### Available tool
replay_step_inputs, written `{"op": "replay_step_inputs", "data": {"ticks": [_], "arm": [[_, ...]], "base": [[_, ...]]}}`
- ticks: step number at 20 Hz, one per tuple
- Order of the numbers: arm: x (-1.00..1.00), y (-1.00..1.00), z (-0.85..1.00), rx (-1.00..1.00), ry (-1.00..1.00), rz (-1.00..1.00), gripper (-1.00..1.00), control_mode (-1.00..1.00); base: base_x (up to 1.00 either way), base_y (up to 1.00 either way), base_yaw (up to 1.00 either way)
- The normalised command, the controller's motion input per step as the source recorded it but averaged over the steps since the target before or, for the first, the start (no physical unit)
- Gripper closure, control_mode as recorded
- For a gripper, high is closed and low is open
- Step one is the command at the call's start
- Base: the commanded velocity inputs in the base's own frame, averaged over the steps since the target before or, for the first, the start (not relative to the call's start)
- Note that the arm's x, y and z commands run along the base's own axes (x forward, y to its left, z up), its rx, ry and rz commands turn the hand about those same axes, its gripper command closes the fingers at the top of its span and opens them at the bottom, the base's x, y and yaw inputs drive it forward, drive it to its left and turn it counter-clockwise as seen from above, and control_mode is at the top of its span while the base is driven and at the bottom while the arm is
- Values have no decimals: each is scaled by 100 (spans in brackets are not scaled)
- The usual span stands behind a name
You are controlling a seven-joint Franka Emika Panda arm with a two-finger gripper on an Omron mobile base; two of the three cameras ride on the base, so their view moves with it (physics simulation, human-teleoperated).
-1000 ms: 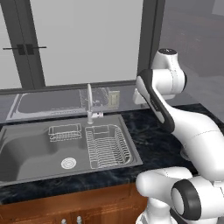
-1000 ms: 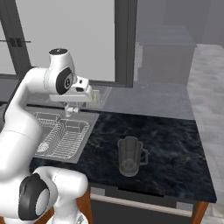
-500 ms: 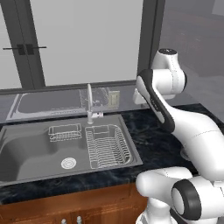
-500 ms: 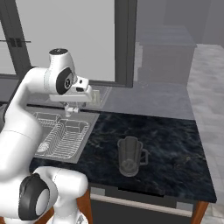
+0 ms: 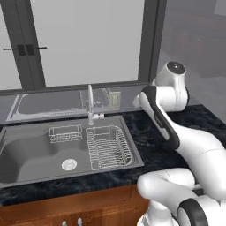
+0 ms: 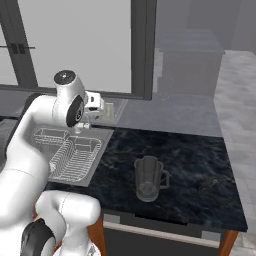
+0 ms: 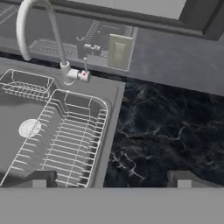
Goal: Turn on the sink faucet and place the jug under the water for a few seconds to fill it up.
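Spanning the whole scene, the counter (image 6: 190, 155) is a flat slab of glossy black stone veined with pale marbling, set on brown wooden cabinet fronts below a tall window (image 5: 88, 39) with dark frames. No brand, label or writing can be read on anything here.

The sink (image 5: 26, 150) is a wide rectangular basin of dull grey steel sunk into the counter's left part, with a round perforated drain (image 5: 69, 164) in its floor. A large wire dish rack (image 5: 108, 148), made of thin curved silver rods, lies in the basin's right side, and a smaller wire basket (image 5: 65, 133) sits just beside it toward the back wall. Behind the sink a glossy grey backsplash mirrors the sink and racks.

The jug (image 6: 148, 178) stands upright on the counter, well apart from the sink to its right; it is dark, smoky and see-through, tapering toward the base, with its handle on the side away from the sink.

The faucet (image 7: 33, 30) is a thin silver tube rising from the sink's back rim and bending over at the top, with a small lever (image 7: 85, 65) at its base.

The gripper (image 7: 111, 181) hangs above the counter near the rack's right edge, its two dark fingertips spread wide apart and grasping nothing.
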Motion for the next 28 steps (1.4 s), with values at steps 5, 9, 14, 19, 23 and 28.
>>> {"op": "replay_step_inputs", "data": {"ticks": [5, 9, 14, 19, 23, 28], "arm": [[74, 18, -27, 0, -32, 39, -100, -100], [80, 15, -20, 0, 0, 38, -100, -100], [56, 6, -29, -1, 7, 23, -100, -100], [31, 11, -23, 0, 0, 11, -100, -100], [27, 32, -30, 0, 0, 3, -100, -100], [37, 45, -35, 0, 0, 0, -100, -100]], "base": [[0, 0, 0], [0, 0, 0], [0, 0, 0], [0, 0, 0], [0, 0, 0], [0, 0, 0]]}}
